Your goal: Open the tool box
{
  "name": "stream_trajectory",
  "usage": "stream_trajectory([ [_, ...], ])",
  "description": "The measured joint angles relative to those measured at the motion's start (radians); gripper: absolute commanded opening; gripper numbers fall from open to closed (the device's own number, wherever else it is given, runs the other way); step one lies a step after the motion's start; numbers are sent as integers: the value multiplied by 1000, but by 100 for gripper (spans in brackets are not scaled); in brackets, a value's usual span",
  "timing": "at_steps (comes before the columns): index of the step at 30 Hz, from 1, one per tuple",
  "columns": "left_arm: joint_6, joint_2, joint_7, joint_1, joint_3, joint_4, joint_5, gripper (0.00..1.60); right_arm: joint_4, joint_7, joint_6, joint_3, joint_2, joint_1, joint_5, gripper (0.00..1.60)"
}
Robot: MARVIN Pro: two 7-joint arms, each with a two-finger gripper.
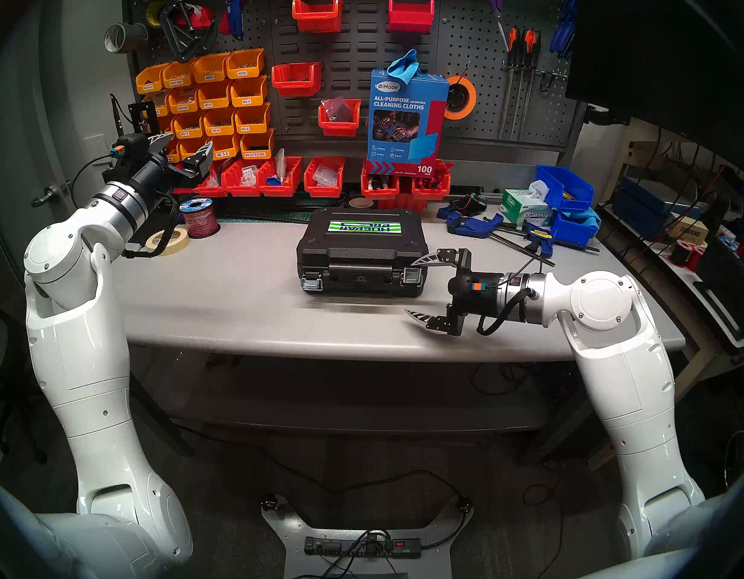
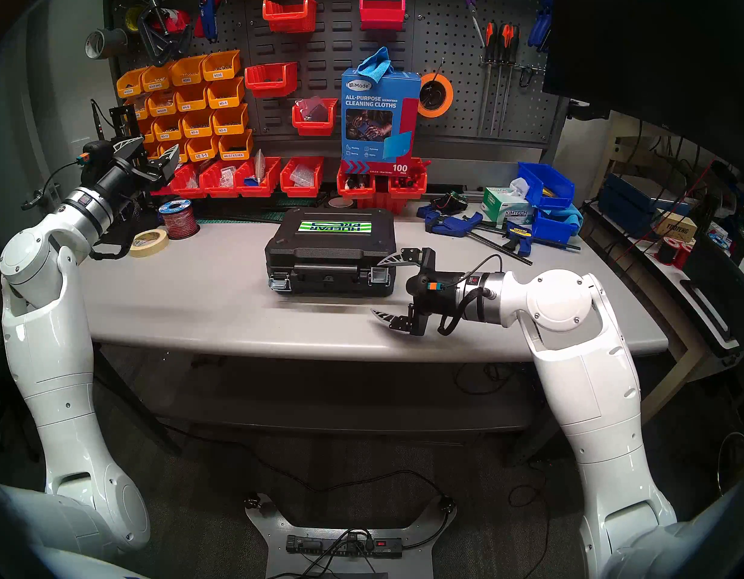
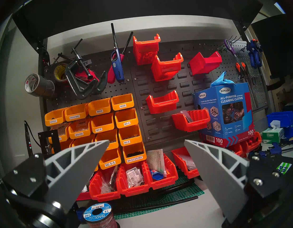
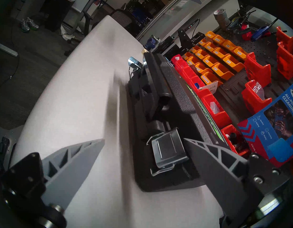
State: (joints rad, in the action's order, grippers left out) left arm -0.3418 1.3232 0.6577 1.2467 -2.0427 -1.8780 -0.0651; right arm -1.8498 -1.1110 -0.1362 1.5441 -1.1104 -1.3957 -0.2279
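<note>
Both arms frame the near edge of the table (image 1: 245,310). Left gripper (image 1: 182,145) is raised at the far left, well apart from the box, fingers spread wide, holding nothing; it points at the orange bins (image 1: 219,102) on the pegboard, probably parked clear of the work.

Tool box (image 1: 362,248) lies flat mid-table, lid down, striped label (image 1: 364,226) up, handle and both silver latches facing the robot; likely set that way so the latches can be reached from the front. Left latch (image 1: 312,282) appears flipped out; right latch (image 1: 412,276) looks tilted, and I cannot tell whether it is released.

Right gripper (image 1: 418,287) is low, just right of the box's front corner, fingers fully apart, empty. Upper finger (image 4: 213,158) lies right beside the right latch (image 4: 168,148); contact cannot be judged. Lid not yet lifted.
</note>
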Motion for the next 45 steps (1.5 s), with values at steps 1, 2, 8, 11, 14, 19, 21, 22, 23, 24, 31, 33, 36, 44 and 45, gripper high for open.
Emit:
stream_trajectory([
  [1, 0, 0, 0, 0, 0, 0, 0, 160, 0, 0, 0, -1, 0, 1, -1, 159],
  [2, 0, 0, 0, 0, 0, 0, 0, 160, 0, 0, 0, -2, 0, 2, -2, 100],
  [8, 0, -1, -1, 0, 1, 0, -2, 160, -4, 7, 1, 5, -2, 15, -1, 0],
  [11, 0, -2, -2, 0, 1, 0, -2, 160, 2, 2, 1, 3, -1, 15, -2, 0],
  [14, 0, -2, -2, 0, 1, 0, -3, 160, 7, -2, 1, 3, 2, 14, -2, 0],
  [19, 0, -3, -3, 0, 1, 0, -4, 160, 12, -13, 0, 8, 9, 14, -2, 160],
  [21, 0, -3, -3, 0, 1, 0, -4, 160, 12, -26, 1, 14, 15, 11, 2, 160],
  [22, 0, -3, -3, 0, 2, 0, -4, 160, 12, -30, 1, 17, 17, 9, 3, 160],
  [23, 0, -3, -3, 0, 2, 0, -4, 160, 11, -34, 1, 20, 19, 7, 5, 160],
  [24, 0, -3, -3, 0, 2, 0, -4, 160, 10, -40, 1, 24, 23, 5, 7, 160],
  [31, 0, -4, -4, 1, 2, 0, -5, 160, -4, -67, 2, 60, 43, -8, 18, 160],
  [33, 0, -4, -5, 1, 2, 0, -6, 160, -12, -74, 6, 76, 48, -11, 22, 160],
  [36, 0, -5, -5, 1, 3, 0, -6, 160, -27, -82, 12, 95, 54, -12, 27, 160],
  [44, 0, -6, -6, 1, 3, 0, -7, 160, -103, -105, 41, 112, 61, -11, 35, 160],
  [45, 0, -6, -7, 1, 3, 0, -7, 160, -116, -108, 47, 108, 60, -11, 35, 160],
])
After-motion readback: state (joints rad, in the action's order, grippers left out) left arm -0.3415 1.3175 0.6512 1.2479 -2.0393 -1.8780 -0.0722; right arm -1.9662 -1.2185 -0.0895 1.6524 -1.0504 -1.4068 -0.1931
